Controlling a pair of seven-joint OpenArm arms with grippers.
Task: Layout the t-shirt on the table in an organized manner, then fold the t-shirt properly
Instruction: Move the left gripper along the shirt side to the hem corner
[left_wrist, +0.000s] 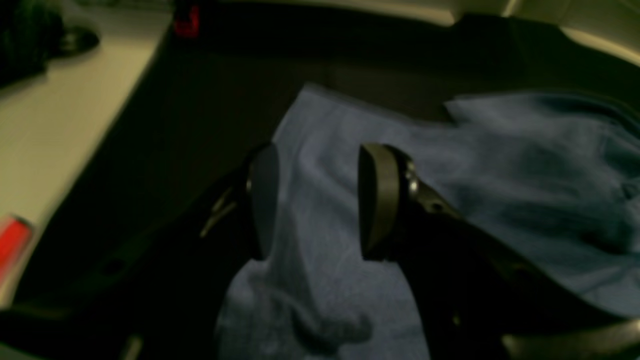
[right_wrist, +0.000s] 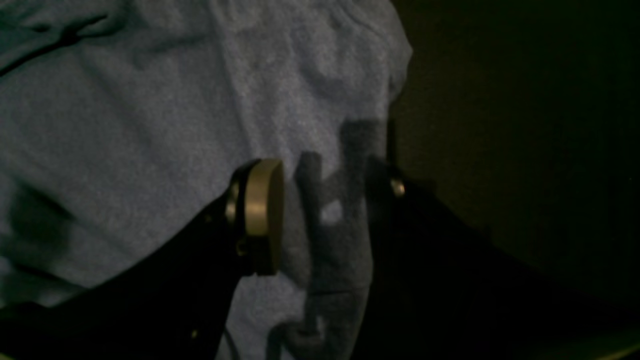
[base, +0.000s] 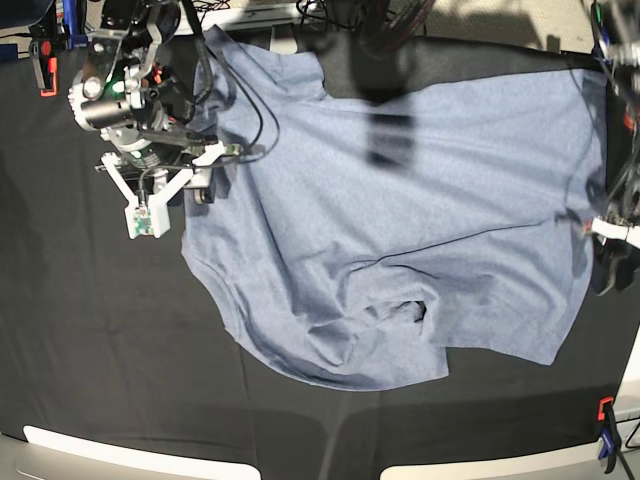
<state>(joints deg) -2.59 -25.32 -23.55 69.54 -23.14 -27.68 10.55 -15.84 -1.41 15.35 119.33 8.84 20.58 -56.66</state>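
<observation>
Both sets of fingers stand apart over the t-shirt (base: 420, 230) spread on the table (base: 90, 330).

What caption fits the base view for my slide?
Blue-grey t-shirt spread plain side up and wrinkled on the black-clothed table, one end effector at each side edge of it.

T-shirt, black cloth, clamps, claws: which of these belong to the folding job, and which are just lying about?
Part of the job:
- t-shirt, spread but wrinkled
- table, black-covered
- left claw, open over the shirt
- right claw, open at the shirt's edge

Just there:
- orange clamp at the table edge
- red clamp
</observation>
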